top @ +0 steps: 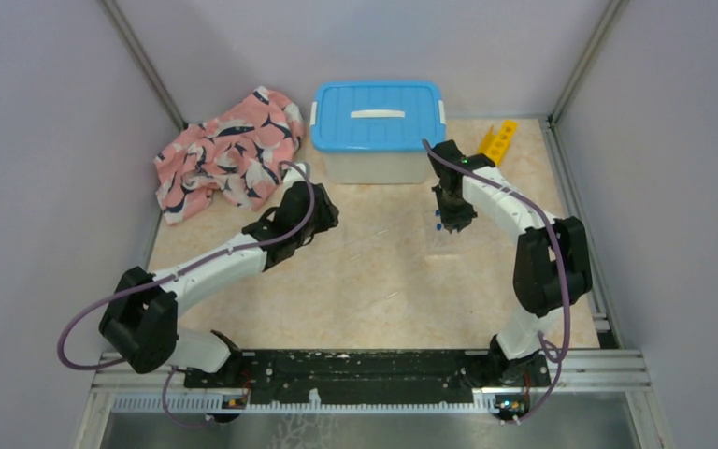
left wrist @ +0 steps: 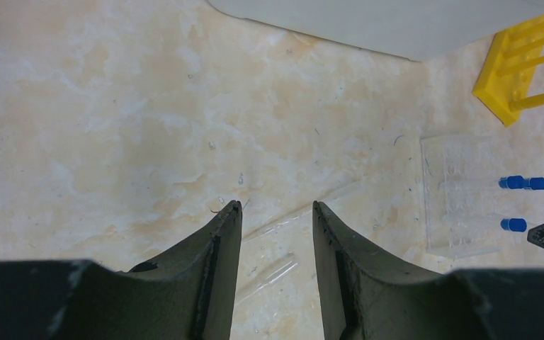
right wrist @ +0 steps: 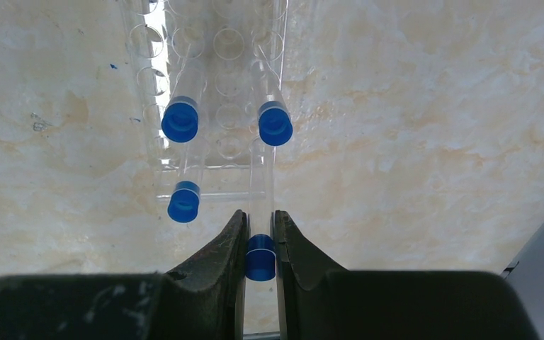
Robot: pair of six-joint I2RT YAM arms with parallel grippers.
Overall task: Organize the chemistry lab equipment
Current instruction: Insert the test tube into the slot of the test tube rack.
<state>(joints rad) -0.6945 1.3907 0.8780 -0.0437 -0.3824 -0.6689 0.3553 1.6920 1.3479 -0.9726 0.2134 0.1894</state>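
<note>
My right gripper (right wrist: 259, 216) is shut on a thin clear tube with a blue cap (right wrist: 261, 256), and the tube's far end reaches the near edge of a clear holed rack (right wrist: 212, 85). Three more blue-capped tubes (right wrist: 180, 122) (right wrist: 275, 124) (right wrist: 183, 202) stand in that rack. From above, the right gripper (top: 451, 223) hangs over the rack in front of the bin. My left gripper (left wrist: 275, 209) is open well above the table, with a faint clear tube (left wrist: 276, 273) lying below, seen between its fingers. The yellow holed rack (top: 498, 142) lies at the back right.
A white bin with a blue lid (top: 379, 126) stands at the back middle. A pink whale-patterned cloth (top: 229, 154) is bunched at the back left. Walls close in the table on the left, back and right.
</note>
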